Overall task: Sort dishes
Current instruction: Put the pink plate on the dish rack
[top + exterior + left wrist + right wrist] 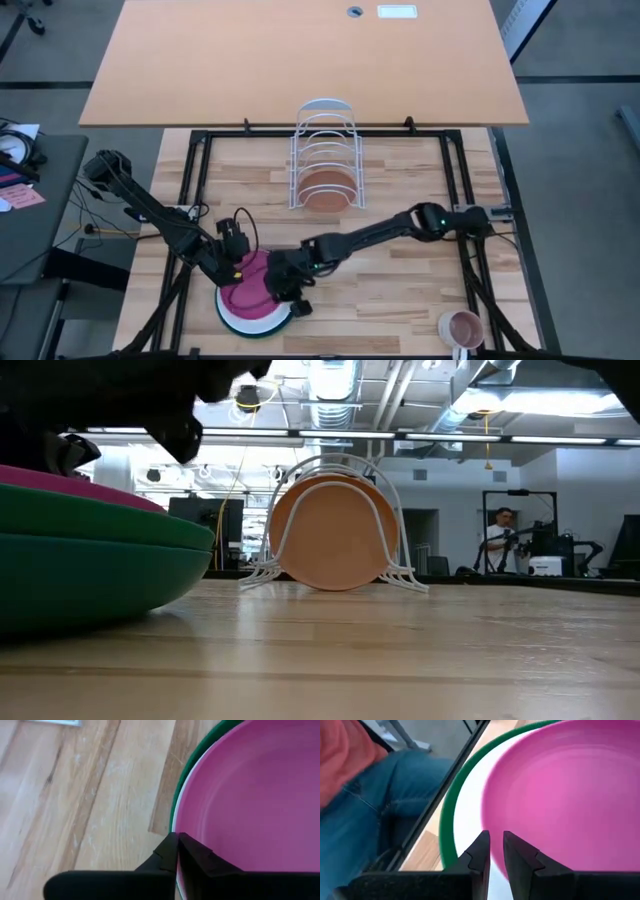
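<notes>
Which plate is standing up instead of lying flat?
The terracotta-brown plate. It stands on edge in the white wire rack, while the pink, white and green plates lie stacked flat.

Table (400, 290) pale wood planks, matt; magenta-pink plate (570, 790) smooth, glossy; rack (322, 150) white wire.

We see the light wooden plank counter (400, 290) inside its dark frame. Resting on it near the front edge, left of centre, is the dark green plate (232, 322), carrying the stack. The white wire rack (323, 155) stands at the middle of the back edge. A small pink mug (463, 328) sits at the front right corner.
</notes>
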Action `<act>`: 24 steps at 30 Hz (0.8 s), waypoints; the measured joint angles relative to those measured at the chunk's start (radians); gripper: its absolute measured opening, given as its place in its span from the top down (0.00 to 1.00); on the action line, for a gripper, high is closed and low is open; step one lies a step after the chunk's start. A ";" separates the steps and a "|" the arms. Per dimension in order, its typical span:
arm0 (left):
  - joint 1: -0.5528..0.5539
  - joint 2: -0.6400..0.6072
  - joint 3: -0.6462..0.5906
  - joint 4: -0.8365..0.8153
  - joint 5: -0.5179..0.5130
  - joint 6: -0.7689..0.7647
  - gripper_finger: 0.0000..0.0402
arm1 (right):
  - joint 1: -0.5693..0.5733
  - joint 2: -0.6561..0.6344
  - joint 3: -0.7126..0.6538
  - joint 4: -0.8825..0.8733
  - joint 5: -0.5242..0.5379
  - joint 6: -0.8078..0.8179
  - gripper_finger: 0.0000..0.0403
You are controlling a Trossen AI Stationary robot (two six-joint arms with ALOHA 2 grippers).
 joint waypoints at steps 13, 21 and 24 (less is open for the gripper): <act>0.000 0.000 0.000 0.002 -0.006 -0.011 0.97 | 0.051 -0.001 -0.045 0.060 0.152 0.014 0.98; 0.000 0.000 0.031 0.006 -0.003 0.026 0.96 | 0.063 -0.003 -0.086 0.155 0.152 0.020 0.99; 0.000 0.000 0.055 0.005 -0.010 0.055 0.94 | 0.054 -0.002 -0.093 0.150 0.152 0.040 1.00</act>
